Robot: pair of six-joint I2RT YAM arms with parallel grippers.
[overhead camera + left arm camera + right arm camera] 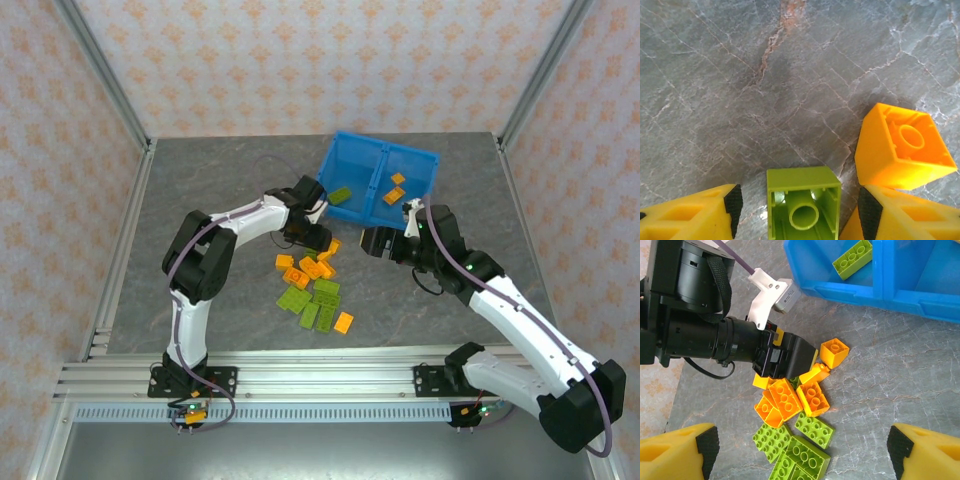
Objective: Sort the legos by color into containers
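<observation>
A loose pile of orange and lime green legos [315,285] lies on the grey table in front of the blue bin [390,147]. The bin's left compartment holds a green lego [340,194]; its right one holds two orange legos [395,188]. My left gripper [801,205] is down at the pile's far end, open around a green brick [802,202] that lies studs-down, with a gap at each pad. An orange brick [902,147] lies just right of it. My right gripper [800,450] hovers wide open to the right of the pile, holding nothing.
The left arm's wrist and gripper [790,357] reach into the right wrist view, close beside my right gripper [372,243]. The bin's near wall [855,290] stands just beyond the pile. Bare table lies left and right of the legos.
</observation>
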